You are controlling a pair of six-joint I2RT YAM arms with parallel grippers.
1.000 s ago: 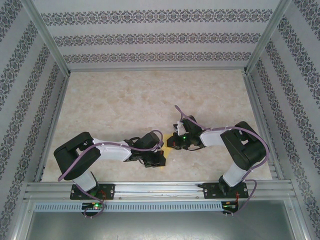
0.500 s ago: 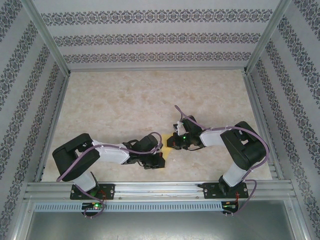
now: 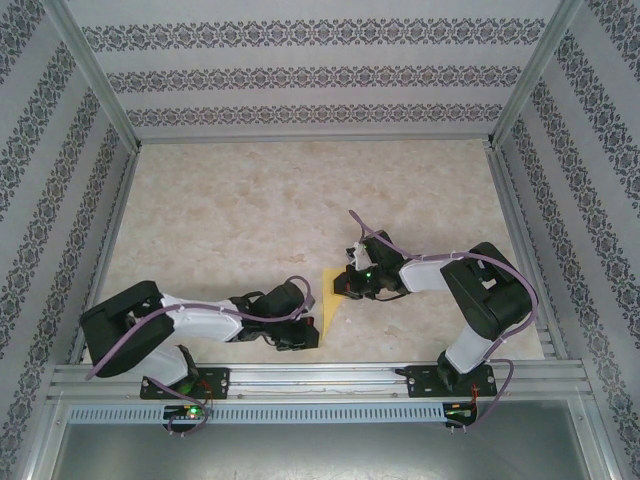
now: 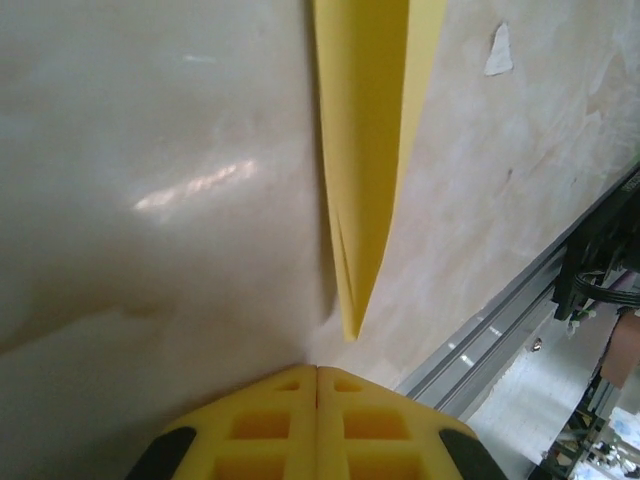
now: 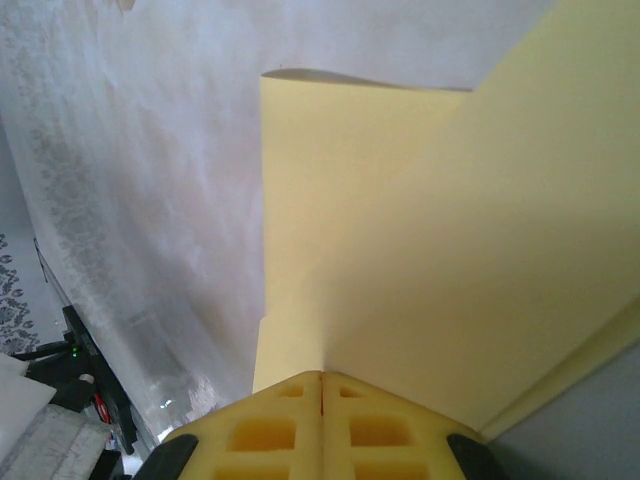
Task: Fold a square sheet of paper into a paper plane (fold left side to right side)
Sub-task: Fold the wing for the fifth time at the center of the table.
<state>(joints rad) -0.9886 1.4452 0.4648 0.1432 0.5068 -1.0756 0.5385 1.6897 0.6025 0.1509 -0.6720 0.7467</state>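
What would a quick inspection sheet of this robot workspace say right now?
Surface: glossy, pale marbled tabletop.
Job's things: yellow paper, folded into a narrow pointed wedge, lying between the arms.
Clutter: one small white fleck beside the paper, apart from it.
Grippers: left fingers shut, just short of the paper's tip; right fingers shut at its wide end, grip unclear.
Cables: purple cables run along both arms.
Surroundings: wallpapered walls; metal rail at the near edge.
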